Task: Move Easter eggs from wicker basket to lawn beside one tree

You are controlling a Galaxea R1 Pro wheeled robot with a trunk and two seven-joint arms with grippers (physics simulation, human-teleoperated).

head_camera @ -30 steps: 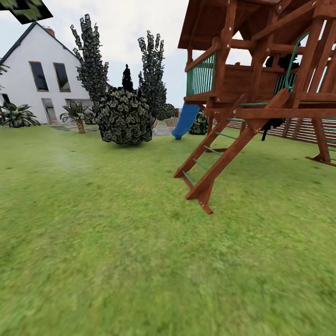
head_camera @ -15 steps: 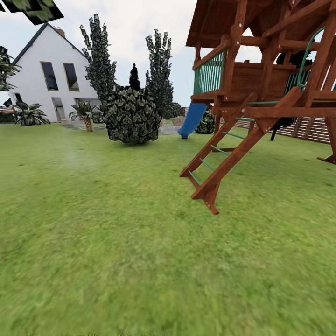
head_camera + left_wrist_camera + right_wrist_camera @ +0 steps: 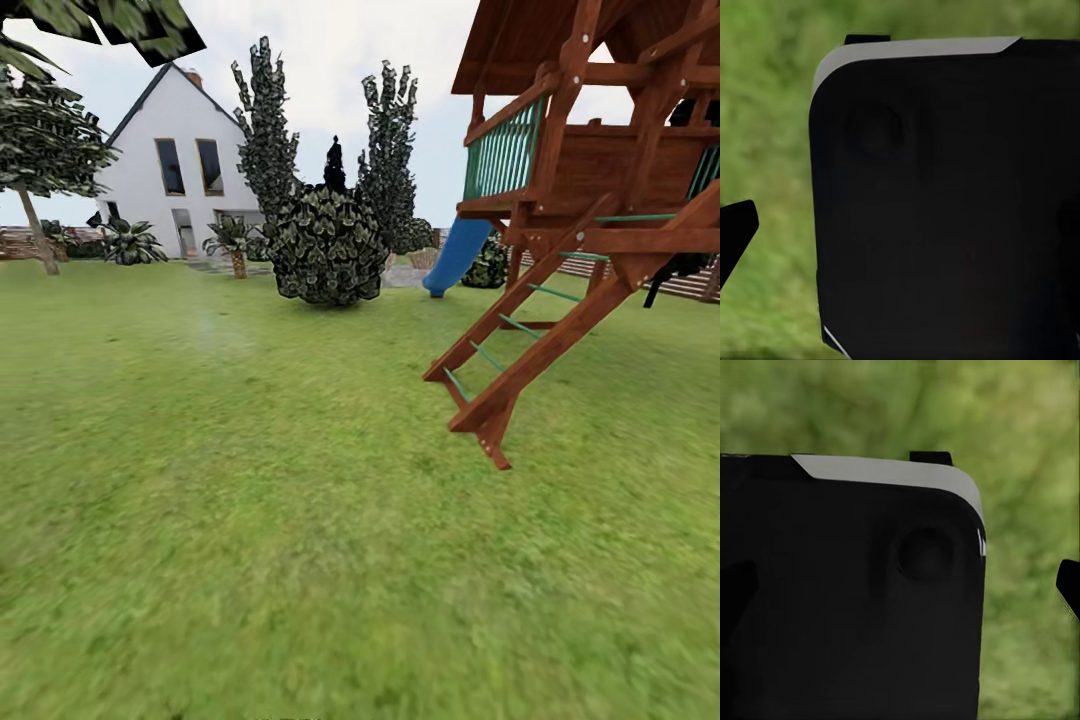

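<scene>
The lawn (image 3: 250,480) spreads broad and green across the head view, with no eggs or basket on this stretch. In the left wrist view my left gripper (image 3: 900,232) is open: one dark fingertip (image 3: 736,229) shows against blurred grass, and the other is faint against a black robot panel (image 3: 945,202). My right gripper (image 3: 900,585) is open in the right wrist view, one fingertip (image 3: 1069,585) over grass and a black panel (image 3: 847,600) behind it. Neither holds anything. The thick bare trunk is out of view.
A wooden playset (image 3: 600,180) with a ladder (image 3: 510,370) and a blue slide (image 3: 455,255) stands at the right. A round dark shrub (image 3: 328,245) sits ahead, a white house (image 3: 170,170) behind it. A thin-stemmed leafy tree (image 3: 40,160) and a short palm (image 3: 235,245) stand at the left.
The head camera has swung left, so the whole picture has shifted right. The thin-stemmed leafy tree has come into view at the left edge.
</scene>
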